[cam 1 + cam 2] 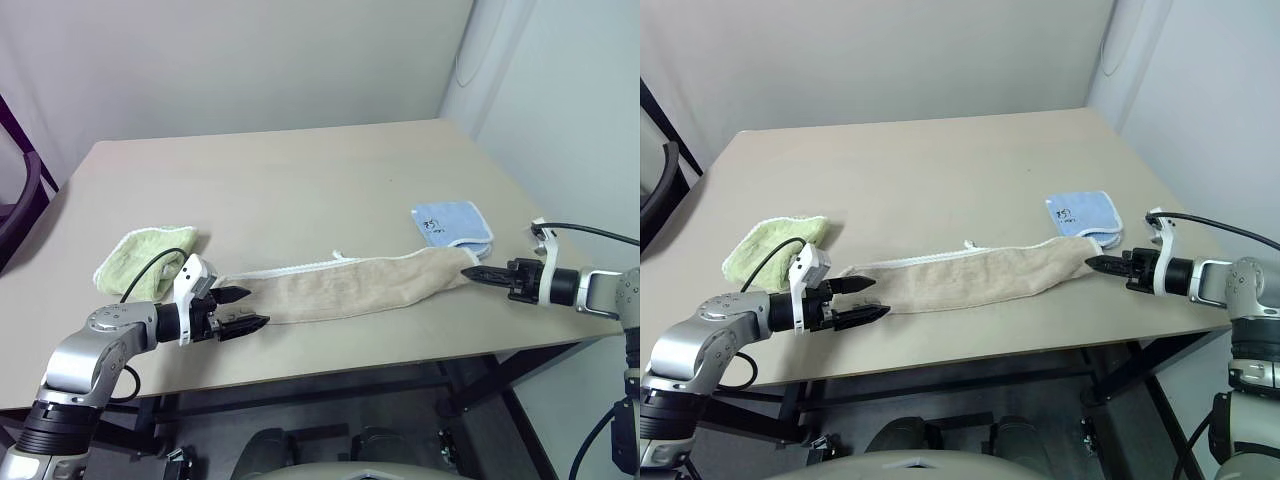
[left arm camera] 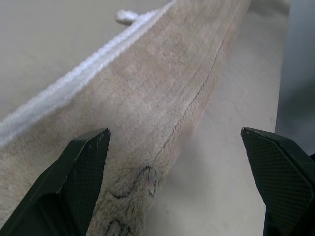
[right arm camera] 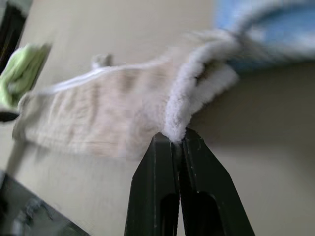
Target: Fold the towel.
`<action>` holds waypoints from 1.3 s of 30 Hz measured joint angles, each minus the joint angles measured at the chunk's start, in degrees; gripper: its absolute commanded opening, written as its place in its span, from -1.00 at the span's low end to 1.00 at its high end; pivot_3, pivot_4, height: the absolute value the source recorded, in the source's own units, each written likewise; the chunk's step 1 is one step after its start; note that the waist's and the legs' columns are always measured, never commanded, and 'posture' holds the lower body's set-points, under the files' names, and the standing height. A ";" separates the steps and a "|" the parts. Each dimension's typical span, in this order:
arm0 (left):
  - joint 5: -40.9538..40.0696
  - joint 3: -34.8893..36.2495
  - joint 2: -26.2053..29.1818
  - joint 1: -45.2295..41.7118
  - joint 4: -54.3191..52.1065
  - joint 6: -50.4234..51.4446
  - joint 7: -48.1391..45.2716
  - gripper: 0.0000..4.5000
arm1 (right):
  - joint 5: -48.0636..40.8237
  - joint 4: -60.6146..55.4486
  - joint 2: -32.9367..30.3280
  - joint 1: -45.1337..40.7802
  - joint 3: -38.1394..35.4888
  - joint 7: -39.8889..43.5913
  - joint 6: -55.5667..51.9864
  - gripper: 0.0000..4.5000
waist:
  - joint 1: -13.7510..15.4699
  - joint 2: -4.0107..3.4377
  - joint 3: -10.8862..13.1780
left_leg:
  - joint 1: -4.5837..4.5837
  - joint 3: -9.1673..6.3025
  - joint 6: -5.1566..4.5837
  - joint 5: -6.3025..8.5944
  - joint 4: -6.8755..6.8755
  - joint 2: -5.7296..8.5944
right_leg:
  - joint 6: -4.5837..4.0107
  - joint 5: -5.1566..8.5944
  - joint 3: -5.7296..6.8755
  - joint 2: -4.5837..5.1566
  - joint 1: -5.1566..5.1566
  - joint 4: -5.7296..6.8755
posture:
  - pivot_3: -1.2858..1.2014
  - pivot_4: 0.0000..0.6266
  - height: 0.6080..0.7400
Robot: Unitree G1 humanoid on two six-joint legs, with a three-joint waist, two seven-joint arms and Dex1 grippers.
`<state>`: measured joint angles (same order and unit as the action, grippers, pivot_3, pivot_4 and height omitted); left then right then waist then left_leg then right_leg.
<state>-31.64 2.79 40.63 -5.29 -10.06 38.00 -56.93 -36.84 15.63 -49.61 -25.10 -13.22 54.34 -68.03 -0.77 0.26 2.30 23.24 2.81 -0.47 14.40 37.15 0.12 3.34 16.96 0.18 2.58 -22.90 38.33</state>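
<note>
Fluffy terry-cloth towel (image 1: 350, 288) lies on a smooth matt table (image 1: 300, 180).

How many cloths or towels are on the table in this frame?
3. The beige towel stretches along the table's front edge between the grippers, the green towel lies folded near its left end, and the blue cloth lies behind its right end. None seems hidden.

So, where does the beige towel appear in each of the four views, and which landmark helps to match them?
Left eye view: beige towel, a long strip along the table's near edge.
Right eye view: same strip, just left of centre.
Left wrist view: its end beyond the open left fingers.
Right wrist view: its end pinched by the shut right fingers.
Shared landmark: the white cord edging.
</note>
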 measured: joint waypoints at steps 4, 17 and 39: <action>0.06 0.01 0.08 0.24 0.22 0.02 -0.05 1.00 | -1.60 -14.22 -0.82 4.70 1.44 4.83 5.10 -0.98 | 0.15 0.00 0.00 | 0.08 -0.01 -0.13 0.08 -0.03 -0.01 | 0.11 -0.06 0.01 0.02 0.01 -0.22 | 0.03 -1.00 1.00; 1.03 -0.98 -0.14 1.01 0.23 -0.09 0.70 1.00 | 3.73 -21.61 10.31 0.32 18.95 4.70 16.96 -0.98 | 0.21 0.09 0.02 | 0.23 0.02 -0.12 0.13 -0.04 0.01 | -0.05 -0.06 0.00 0.30 -0.21 -0.30 | 0.03 -1.00 1.00; 1.08 -0.82 0.40 1.11 0.20 -0.15 1.24 1.00 | 11.84 -14.00 20.80 -1.46 31.41 5.12 20.96 -0.98 | -0.23 0.07 0.01 | 0.26 0.10 0.06 0.23 -0.16 0.03 | -0.16 -0.11 0.00 0.38 -0.34 -0.29 | 0.03 -1.00 1.00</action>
<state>-30.56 1.97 41.04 -4.19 -9.86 37.85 -55.68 -25.00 1.63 -28.80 -26.56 18.19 59.46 -47.07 -1.00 0.33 2.31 23.50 2.91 -0.42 14.63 36.99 0.15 3.18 16.84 0.18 2.96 -23.23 38.04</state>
